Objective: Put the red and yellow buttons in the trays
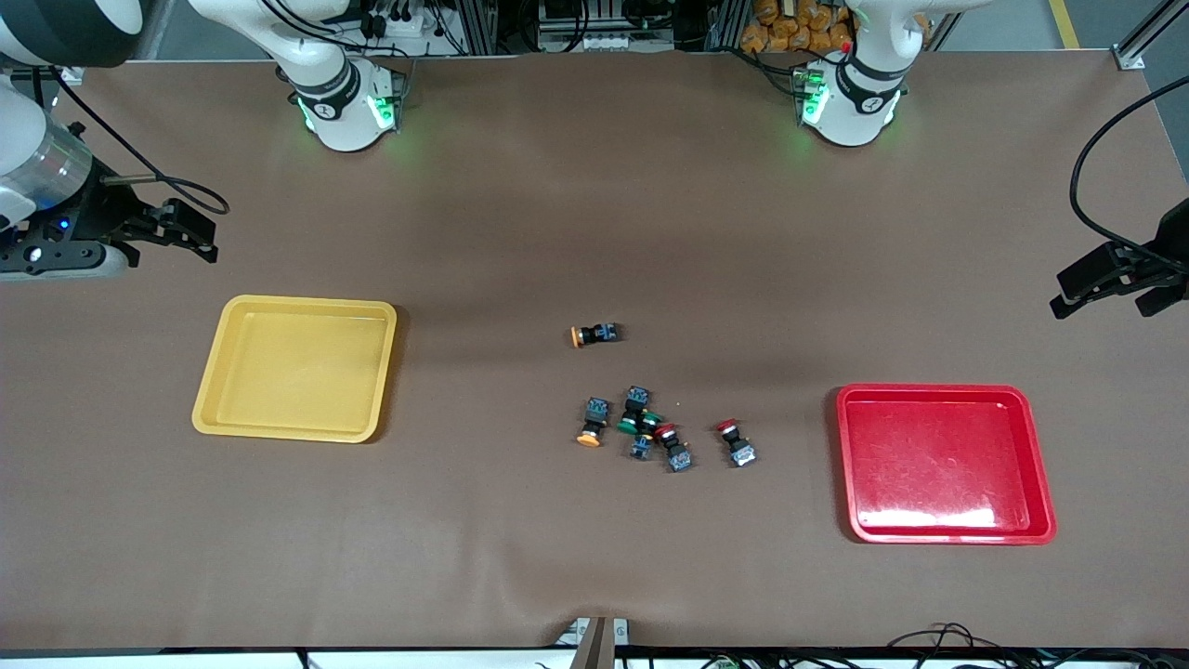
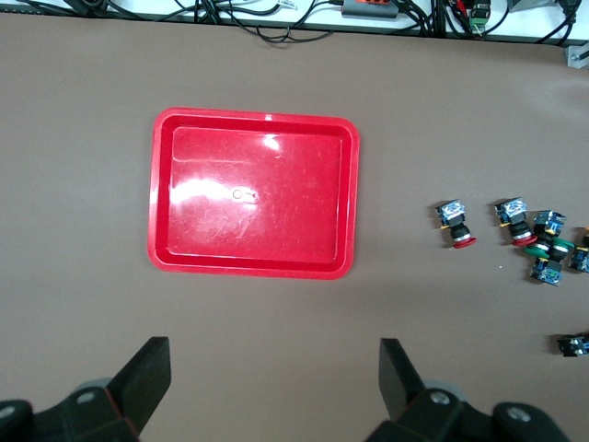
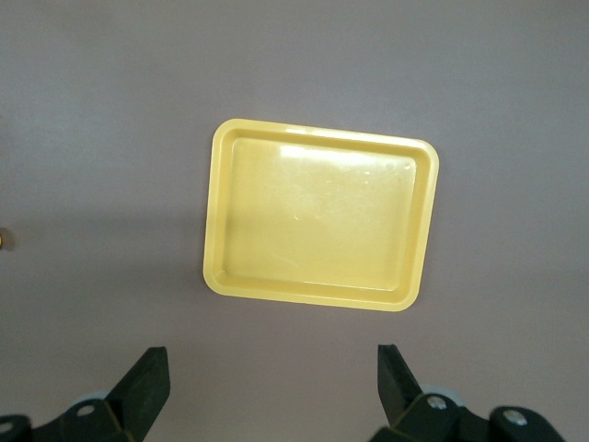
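Currently, red-capped button (image 1: 736,440): lies toward the shallow red plastic tray (image 1: 1040,455), so nearer the left gripper (image 1: 1119,279).
Left gripper: open, empty.
Right gripper (image 1: 176,229): open, empty, waiting by the shallow yellow plastic tray (image 1: 215,372).

The yellow tray (image 1: 293,368) lies flat and empty toward the right arm's end of the table; the red tray (image 1: 946,463) lies flat and empty toward the left arm's end, slightly nearer the front camera. Between them lie the buttons, all on their sides on the table. One yellow-capped button (image 1: 594,334) lies alone, farther from the camera than the rest. The second yellow-capped button (image 1: 593,423) lies beside the cluster. One red-capped button (image 1: 672,447) touches the cluster; the other red-capped button (image 1: 736,441) lies just apart, toward the red tray
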`<action>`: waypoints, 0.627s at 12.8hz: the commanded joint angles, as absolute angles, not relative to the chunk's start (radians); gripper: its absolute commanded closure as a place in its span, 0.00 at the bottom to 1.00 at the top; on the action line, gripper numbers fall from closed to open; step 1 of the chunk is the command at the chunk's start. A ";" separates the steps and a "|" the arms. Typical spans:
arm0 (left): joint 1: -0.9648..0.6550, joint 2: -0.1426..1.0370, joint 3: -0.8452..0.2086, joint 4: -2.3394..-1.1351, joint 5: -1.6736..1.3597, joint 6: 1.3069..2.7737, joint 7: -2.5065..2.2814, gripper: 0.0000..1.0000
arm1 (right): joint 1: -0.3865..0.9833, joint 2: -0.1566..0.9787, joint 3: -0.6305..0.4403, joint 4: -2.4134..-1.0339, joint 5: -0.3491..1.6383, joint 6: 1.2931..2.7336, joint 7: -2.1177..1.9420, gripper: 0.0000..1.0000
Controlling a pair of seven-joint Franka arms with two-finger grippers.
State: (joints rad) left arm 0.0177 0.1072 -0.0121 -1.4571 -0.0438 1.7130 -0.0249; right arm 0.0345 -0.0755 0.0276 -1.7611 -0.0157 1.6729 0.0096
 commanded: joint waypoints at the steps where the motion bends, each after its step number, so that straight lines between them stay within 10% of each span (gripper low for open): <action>1: 0.017 0.118 -0.017 -1.431 -0.023 1.692 -0.038 0.00 | 0.037 -0.063 0.026 -1.733 -0.035 1.657 0.015 0.00; 8: 0.020 0.140 -0.017 -1.440 -0.021 1.692 -0.028 0.00 | 0.046 -0.063 0.026 -1.727 -0.031 1.649 0.029 0.00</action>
